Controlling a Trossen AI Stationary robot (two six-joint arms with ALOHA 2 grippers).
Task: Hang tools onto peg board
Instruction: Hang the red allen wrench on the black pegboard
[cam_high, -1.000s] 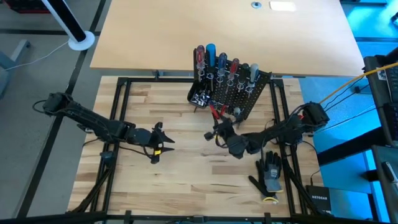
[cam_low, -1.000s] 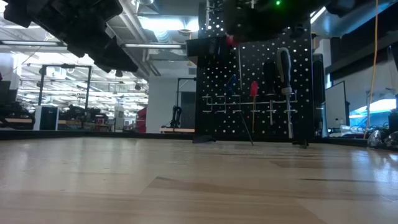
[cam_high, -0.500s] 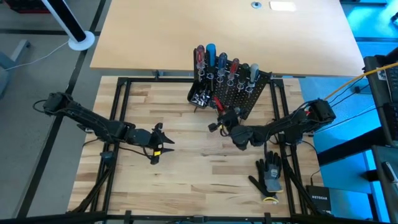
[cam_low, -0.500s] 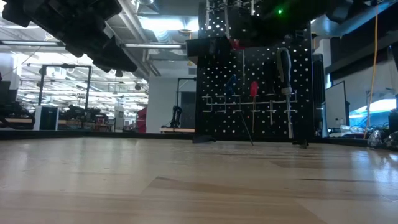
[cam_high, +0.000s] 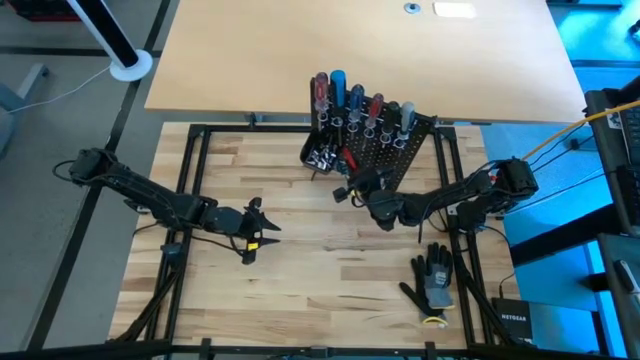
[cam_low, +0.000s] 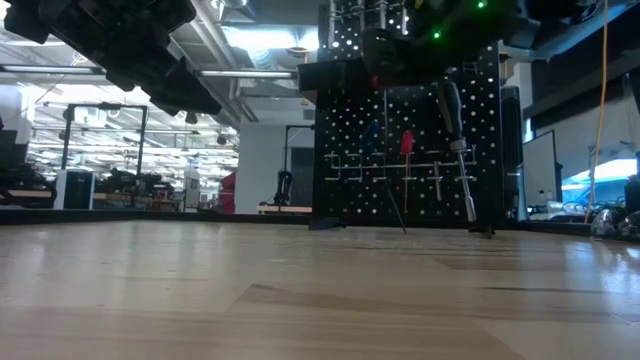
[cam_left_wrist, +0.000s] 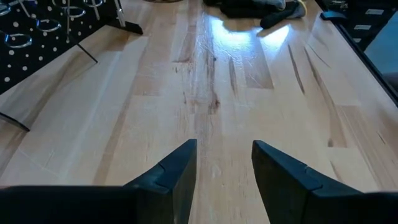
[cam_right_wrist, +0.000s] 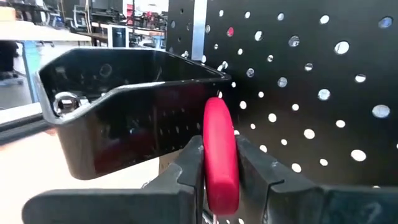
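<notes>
- The right claw (cam_high: 349, 190) is clamped on a red-handled tool (cam_right_wrist: 220, 155), whose red handle sits squeezed between the two fingers (cam_right_wrist: 188, 167).
- The peg board (cam_right_wrist: 298, 81) stands directly ahead of that claw, very close; its black bottom tray (cam_right_wrist: 118, 106) lies just to one side of the held handle.
- From above, the tool's long axis runs slantwise from the claw toward the board's lower rows; which end leads I cannot tell.
- The ring holders (cam_low: 372, 158) sit ahead, several already filled by hung screwdrivers (cam_high: 338, 88).
- The right arm is far nearer the board; the left claw (cam_high: 252, 232) waits parted and empty over the bench (cam_left_wrist: 249, 93), well apart.
</notes>
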